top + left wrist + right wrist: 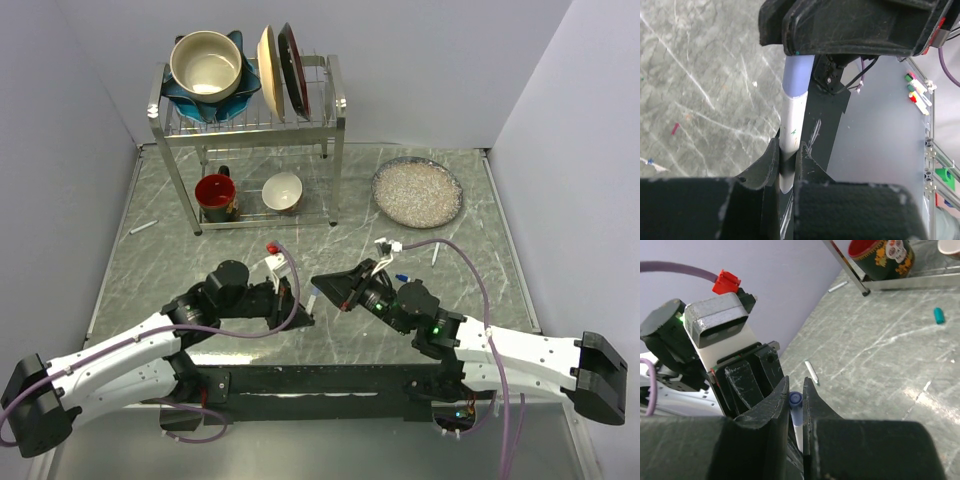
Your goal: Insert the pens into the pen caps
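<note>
Pen (pixel 792 117) in left hand (pixel 786 150) carries blue cap (pixel 797 75), clearest from left wrist.

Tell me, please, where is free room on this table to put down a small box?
Most bare: the strip left of the rack, with only one stray pen. Fairly free too: by the right edge, between plate and right arm. Crowded: the centre, where both sets of jaws close on the held pen, and the rack itself.
</note>
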